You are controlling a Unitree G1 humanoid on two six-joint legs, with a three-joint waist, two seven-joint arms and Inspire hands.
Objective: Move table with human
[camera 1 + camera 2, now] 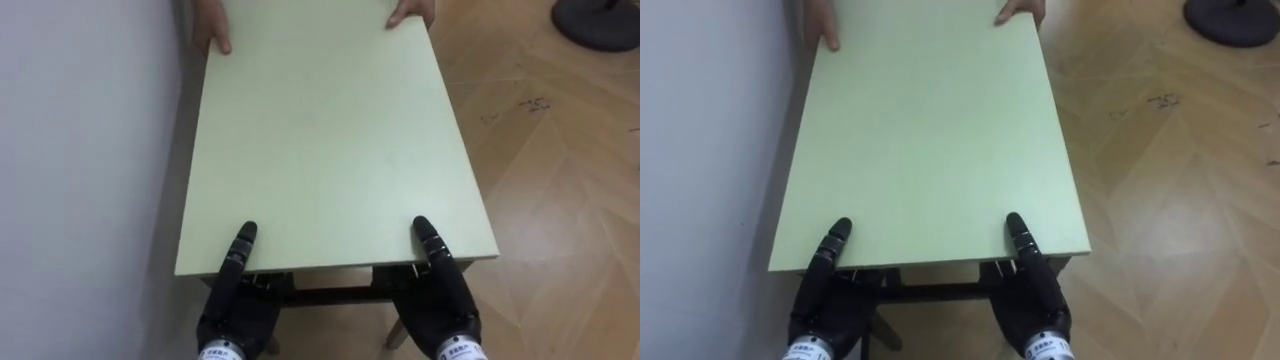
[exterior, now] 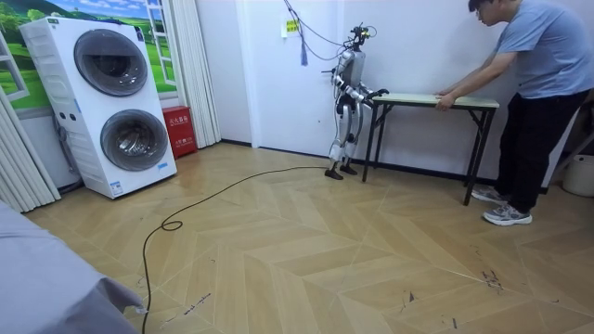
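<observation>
A pale green table (image 1: 330, 130) stands lengthwise before me, its left side close along a white wall (image 1: 80, 150). My left hand (image 1: 235, 315) and right hand (image 1: 445, 310) grip its near edge, each with the thumb lying on top and the fingers underneath. At the far end a person's hands (image 1: 212, 35) hold the other edge. In the room view the person (image 2: 543, 74) leans over the table (image 2: 436, 99) from the room view's right, and I stand upright at its other end.
A dark round stand base (image 1: 600, 25) sits on the wood floor at the far right. In the room view, stacked washing machines (image 2: 111, 102) and a red box (image 2: 178, 130) stand off to the left. Open parquet floor lies to my right.
</observation>
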